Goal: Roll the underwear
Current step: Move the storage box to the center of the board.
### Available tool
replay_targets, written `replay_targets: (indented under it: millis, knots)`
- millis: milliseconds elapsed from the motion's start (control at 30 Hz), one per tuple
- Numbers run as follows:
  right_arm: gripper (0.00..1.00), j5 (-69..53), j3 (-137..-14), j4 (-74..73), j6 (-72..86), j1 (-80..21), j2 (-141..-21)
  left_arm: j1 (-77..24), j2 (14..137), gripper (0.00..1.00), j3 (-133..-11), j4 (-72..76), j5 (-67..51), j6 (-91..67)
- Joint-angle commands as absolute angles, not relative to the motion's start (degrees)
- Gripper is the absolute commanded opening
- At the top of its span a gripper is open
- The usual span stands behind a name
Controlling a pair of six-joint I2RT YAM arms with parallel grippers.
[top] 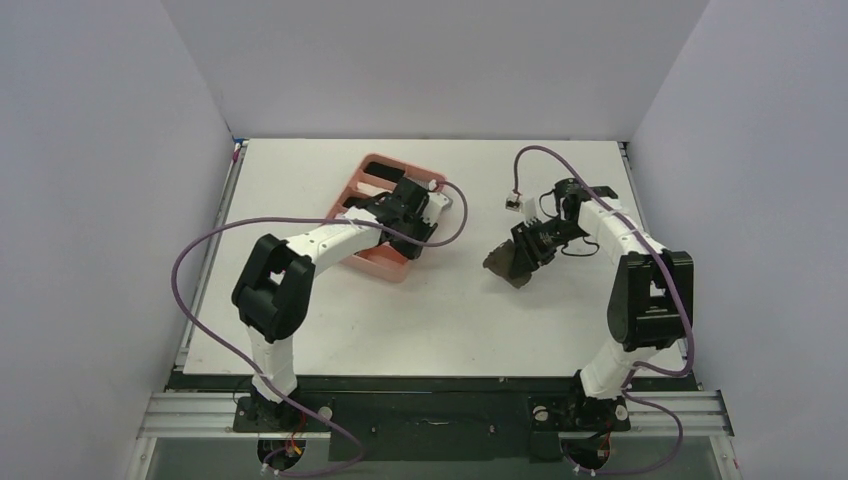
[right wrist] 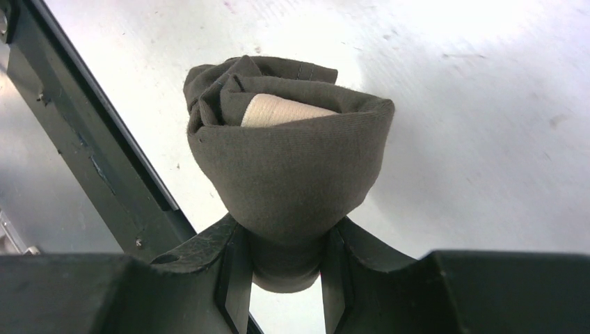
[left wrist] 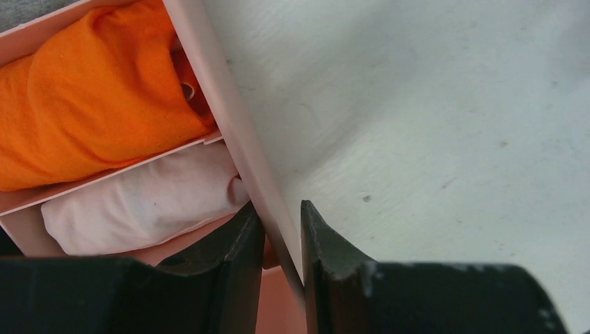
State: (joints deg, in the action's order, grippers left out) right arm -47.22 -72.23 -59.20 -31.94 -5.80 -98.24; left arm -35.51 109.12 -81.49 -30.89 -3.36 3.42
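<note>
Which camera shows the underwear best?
The right wrist view: the underwear sits close up, rolled around its beige waistband, pinched in the right claw. The top view shows just a small dark lump; the left wrist view misses it.

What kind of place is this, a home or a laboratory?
Probably a robot laboratory: plain white walls enclose the table, two arms are bolted at its near edge, and a pink tray holds rolled cloths.

From above, the left arm (top: pixel 330 238) covers much of the pink tray (top: pixel 385 265), and its contents are too small to tell. The left wrist view's edge cuts off the orange cloth (left wrist: pixel 90 90). The lower end of the underwear (right wrist: pixel 292 167) shows between the right jaws, and its waistband (right wrist: pixel 282 110) is mostly wrapped inside.
</note>
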Motion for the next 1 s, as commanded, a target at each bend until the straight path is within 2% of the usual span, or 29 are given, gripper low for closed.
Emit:
replay_targets:
  millis: [0, 167, 233, 300, 533, 700, 767, 967]
  knots:
    - [0.0, -46.6, -71.5, -58.9, -32.0, -1.6, -93.8, -41.1, 110.4, 0.0, -83.7, -31.9, -8.5, 1.8]
    - [0.0, -45.6, -70.7, -59.4, -32.3, 1.1, -91.9, -46.0, 111.9, 0.01, -84.7, -31.4, -8.8, -0.6]
    - [0.0, -45.3, -70.5, -59.4, -32.0, 1.6, -91.1, -46.7, 112.3, 0.07, -84.9, -30.8, -9.2, -2.2]
    - [0.0, -44.7, -70.5, -58.9, -31.0, 1.7, -90.3, -47.1, 112.5, 0.15, -85.1, -30.6, -9.9, -3.2]
    - [0.0, -42.8, -72.9, -57.0, -26.2, 1.5, -87.9, -46.5, 108.1, 0.56, -82.9, -27.8, -11.0, -2.0]
    - [0.0, -40.9, -75.1, -56.1, -23.6, -0.5, -86.8, -44.0, 103.9, 0.78, -81.1, -26.0, -15.6, -0.6]
    - [0.0, -39.1, -75.9, -55.4, -22.4, -2.8, -86.2, -41.9, 101.7, 0.84, -80.4, -26.1, -18.2, 0.5]
    - [0.0, -30.2, -77.7, -48.8, -16.5, -11.9, -84.2, -28.8, 93.2, 0.87, -78.5, -29.5, -30.6, 6.4]
